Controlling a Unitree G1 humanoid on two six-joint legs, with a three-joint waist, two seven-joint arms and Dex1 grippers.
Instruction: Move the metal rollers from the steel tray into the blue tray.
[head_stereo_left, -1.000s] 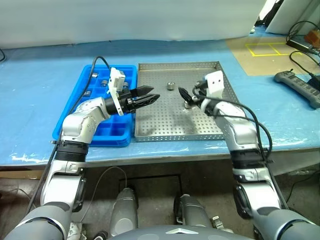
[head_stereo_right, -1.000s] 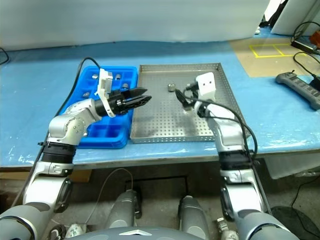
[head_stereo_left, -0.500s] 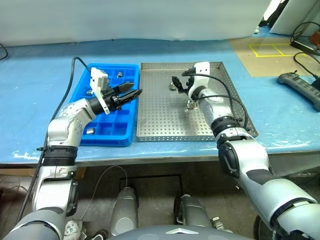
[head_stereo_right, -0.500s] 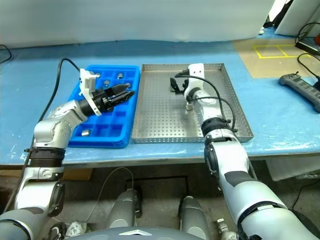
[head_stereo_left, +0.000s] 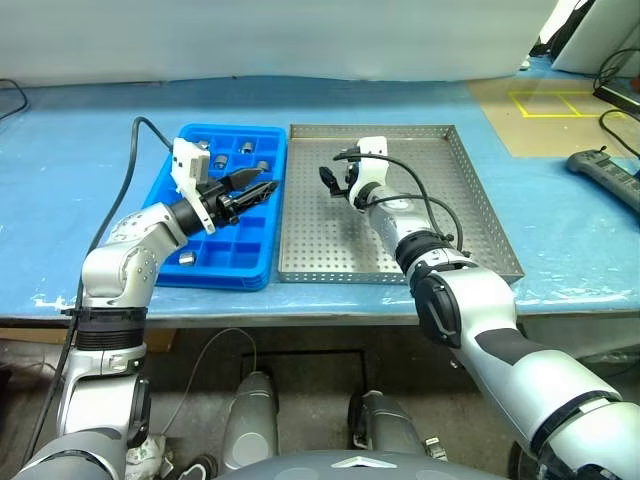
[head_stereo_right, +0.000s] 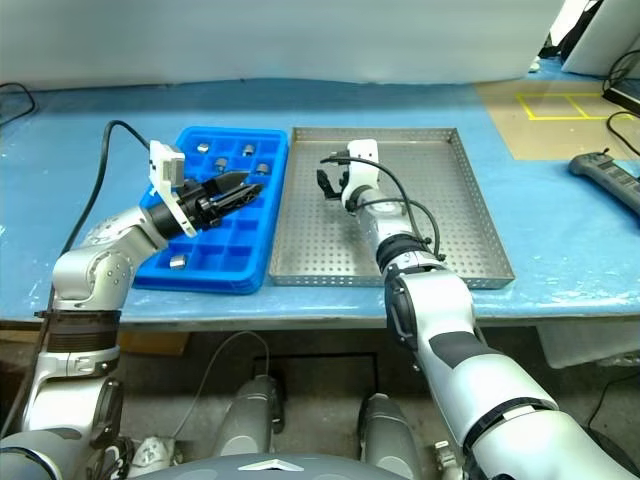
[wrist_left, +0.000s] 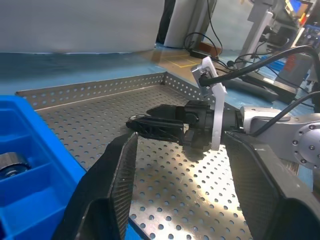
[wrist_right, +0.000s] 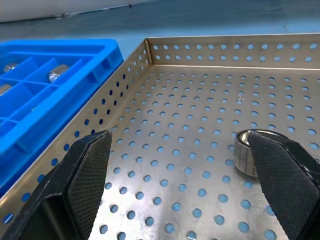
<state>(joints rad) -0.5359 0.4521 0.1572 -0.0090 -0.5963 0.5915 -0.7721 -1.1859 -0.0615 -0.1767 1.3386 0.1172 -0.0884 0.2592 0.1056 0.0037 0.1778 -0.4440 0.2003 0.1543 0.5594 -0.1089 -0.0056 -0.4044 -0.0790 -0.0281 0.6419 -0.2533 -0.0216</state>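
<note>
The steel tray (head_stereo_left: 440, 230) lies in the middle of the blue table, with the blue tray (head_stereo_left: 215, 270) against its left side. My right gripper (head_stereo_left: 335, 183) hovers open over the steel tray's far-left part. In the right wrist view a metal roller (wrist_right: 255, 152) stands on the perforated floor just inside the right finger (wrist_right: 285, 185). My left gripper (head_stereo_left: 262, 182) is over the blue tray's right columns, open, with nothing between its fingers (wrist_left: 120, 175). Several rollers (head_stereo_left: 247, 148) sit in the blue tray's compartments.
A grey handheld device (head_stereo_left: 605, 175) with cables lies on the table at the far right. A brown board with yellow tape marks (head_stereo_left: 545, 100) is behind it. The table's front edge runs just below both trays.
My right gripper reached forward and left across the steel tray to its far-left part. My left gripper drew back left from the steel tray's edge to over the blue tray. The camera view shifted too.
</note>
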